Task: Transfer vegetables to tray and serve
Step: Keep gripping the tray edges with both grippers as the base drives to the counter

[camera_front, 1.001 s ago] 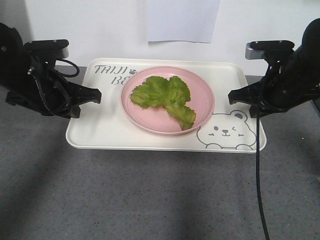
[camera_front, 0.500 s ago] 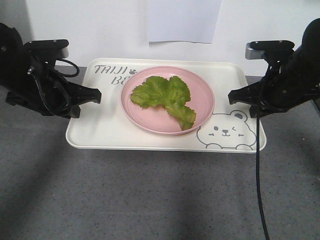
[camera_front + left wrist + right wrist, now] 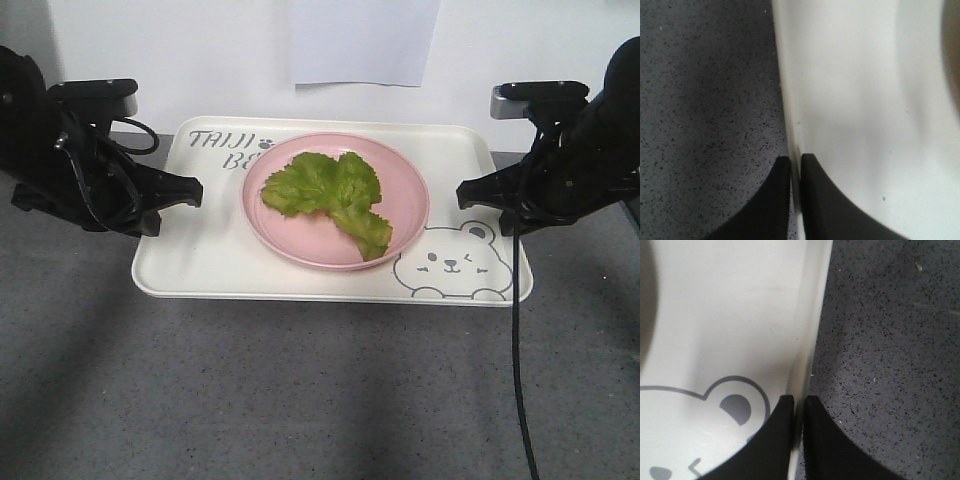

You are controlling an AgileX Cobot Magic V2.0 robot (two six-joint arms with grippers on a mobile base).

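A green ruffled lettuce leaf, the vegetables, lies on a round pink plate that stands on the cream-white tray with grey lettering and a bear face. My left gripper is shut on the tray's left rim, one finger outside and one inside. My right gripper is shut on the tray's right rim beside the bear's ear. The leaf is out of both wrist views.
The tray is held up above a dark grey speckled tabletop. A white wall with a sheet of paper rises just behind it. A black cable hangs from the right arm down across the table.
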